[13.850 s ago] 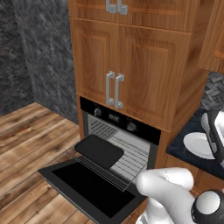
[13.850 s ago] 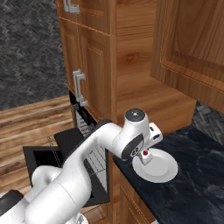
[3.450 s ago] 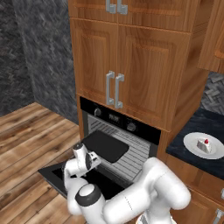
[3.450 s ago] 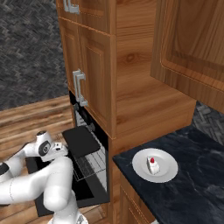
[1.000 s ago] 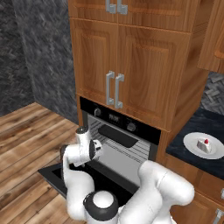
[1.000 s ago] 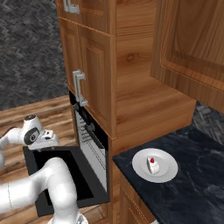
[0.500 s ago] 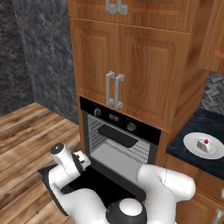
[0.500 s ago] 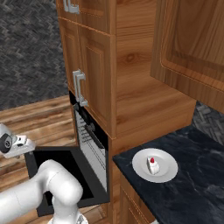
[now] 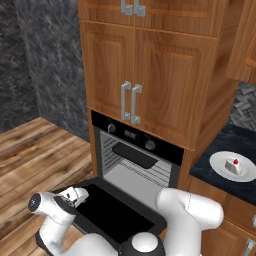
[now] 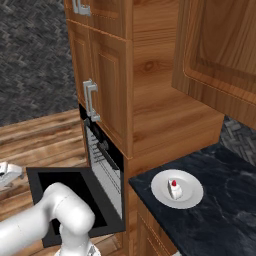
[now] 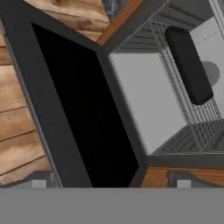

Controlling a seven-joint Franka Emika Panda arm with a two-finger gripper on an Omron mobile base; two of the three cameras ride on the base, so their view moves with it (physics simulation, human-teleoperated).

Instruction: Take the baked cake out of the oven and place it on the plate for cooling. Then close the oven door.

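The baked cake [image 9: 233,165], a small white wedge with a red dot, sits on the plate [image 9: 220,161] on the dark counter right of the oven; both also appear in the right base view, cake [image 10: 174,189] on plate [image 10: 190,196]. The oven [image 9: 131,134] stands open, its oven door [image 9: 116,214] lying flat and low. My gripper [image 9: 76,196] is open at the door's outer left edge, holding nothing. In the hand view my gripper [image 11: 110,179] looks across the door [image 11: 78,105] into the oven cavity [image 11: 146,100].
A flat black tray [image 11: 188,65] rests on the wire rack inside the oven [image 9: 134,155]. Wooden cabinets [image 9: 150,65] frame the oven above and beside it. Wood floor [image 9: 35,150] stretches to the left, with a dark stone wall behind.
The hand has swung down and leftward, away from the oven opening to the door's outer edge. The door stays flat, and the cake stays on the plate.
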